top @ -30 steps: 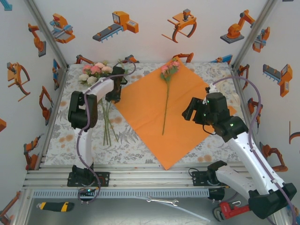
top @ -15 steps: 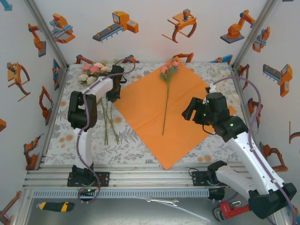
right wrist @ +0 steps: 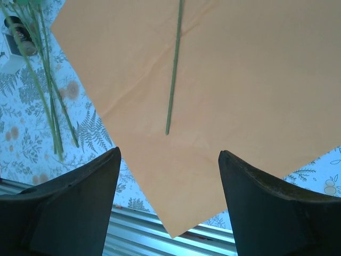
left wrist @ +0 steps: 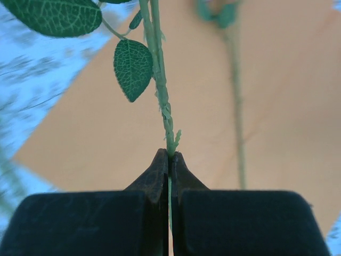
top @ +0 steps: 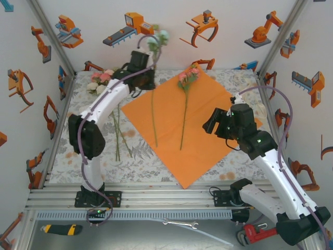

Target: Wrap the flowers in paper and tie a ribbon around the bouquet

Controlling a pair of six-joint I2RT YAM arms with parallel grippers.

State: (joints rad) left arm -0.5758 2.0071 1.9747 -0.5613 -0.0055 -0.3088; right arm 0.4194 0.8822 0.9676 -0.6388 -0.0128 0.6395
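Note:
The orange paper lies as a diamond on the tablecloth. One pink flower rests on it, stem pointing toward me. My left gripper hangs above the paper's back left edge, shut on the stem of a pale flower whose stem dangles over the paper. In the left wrist view the jaws pinch the green stem below a leaf. More flowers lie at the back left. My right gripper hovers open over the paper, holding nothing. The ribbon lies on the tablecloth at the right.
Loose stems lie on the tablecloth left of the paper, also in the right wrist view. An aluminium rail runs along the near edge. A utility knife, a spanner and a pipe wrench lie in front of it.
My left gripper closed on one flower stem from the left pile and lifted it up and to the right, over the paper. The right arm stayed put.

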